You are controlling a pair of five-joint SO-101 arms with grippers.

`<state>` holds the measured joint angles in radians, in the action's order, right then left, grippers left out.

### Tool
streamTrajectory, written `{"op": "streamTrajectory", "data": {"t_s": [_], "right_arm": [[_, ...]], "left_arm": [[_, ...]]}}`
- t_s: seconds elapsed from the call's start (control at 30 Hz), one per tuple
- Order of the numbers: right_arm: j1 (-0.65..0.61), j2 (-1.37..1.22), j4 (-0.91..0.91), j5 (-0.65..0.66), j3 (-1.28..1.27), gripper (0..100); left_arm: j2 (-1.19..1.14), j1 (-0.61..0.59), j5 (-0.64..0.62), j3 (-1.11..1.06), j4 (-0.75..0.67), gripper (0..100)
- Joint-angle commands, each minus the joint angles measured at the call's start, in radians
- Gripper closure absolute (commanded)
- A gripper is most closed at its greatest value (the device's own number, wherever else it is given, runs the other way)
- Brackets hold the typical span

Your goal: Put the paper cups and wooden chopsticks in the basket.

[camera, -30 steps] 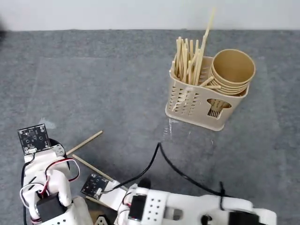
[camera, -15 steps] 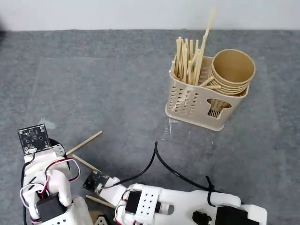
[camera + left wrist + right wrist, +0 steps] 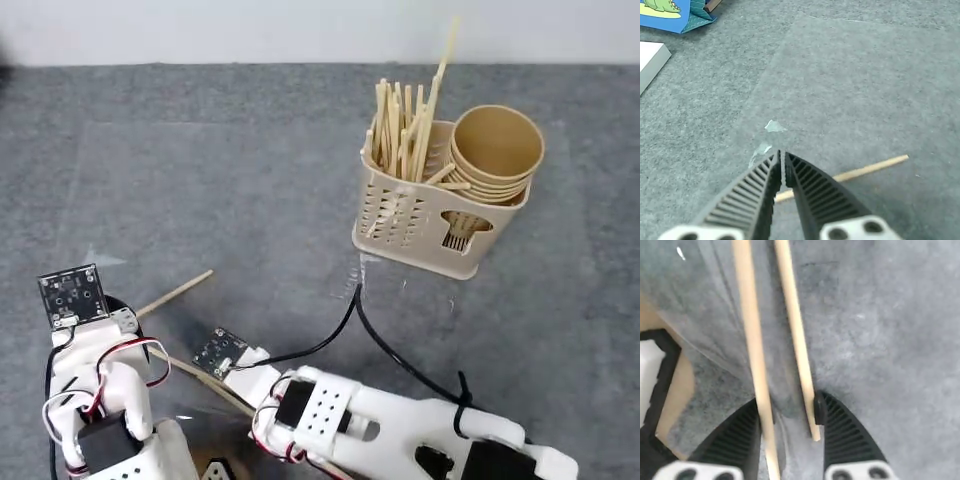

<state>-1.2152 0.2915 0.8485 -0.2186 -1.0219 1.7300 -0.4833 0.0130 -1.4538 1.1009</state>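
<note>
A beige basket (image 3: 420,225) stands at the back right, holding several wooden chopsticks (image 3: 405,120) and stacked paper cups (image 3: 497,150). Three loose chopsticks lie on the grey mat at the front left, one (image 3: 175,293) farther out and two (image 3: 205,380) beside the right arm (image 3: 340,430). My right gripper (image 3: 787,410) is low over the mat and nearly shut. Two chopsticks run between its fingers, one (image 3: 752,360) along one finger and one (image 3: 795,340) ending at the other. My left gripper (image 3: 781,156) is shut on nothing, and a chopstick (image 3: 860,172) lies just beyond its tips.
A black cable (image 3: 365,325) loops from the right arm across the mat's front middle. The left arm (image 3: 95,390) sits at the front left corner. A blue card (image 3: 670,12) and a white block (image 3: 650,60) lie off the mat.
The right arm has come down slightly over the front chopsticks, and its gripper has nearly closed. The cable shifted with it. The farther loose chopstick slid slightly away from the arms.
</note>
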Motion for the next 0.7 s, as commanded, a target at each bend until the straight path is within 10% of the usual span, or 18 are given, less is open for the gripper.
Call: {"op": "streamTrajectory", "data": {"t_s": [0.0,0.67], "right_arm": [[0.016,-0.021,-0.007,0.017,-0.015,99.0],[0.024,-0.019,0.222,0.018,0.124,87.7]], "left_arm": [[0.011,0.002,0.008,0.031,0.0,99],[0.011,0.002,0.008,0.03,-0.002,99]]}}
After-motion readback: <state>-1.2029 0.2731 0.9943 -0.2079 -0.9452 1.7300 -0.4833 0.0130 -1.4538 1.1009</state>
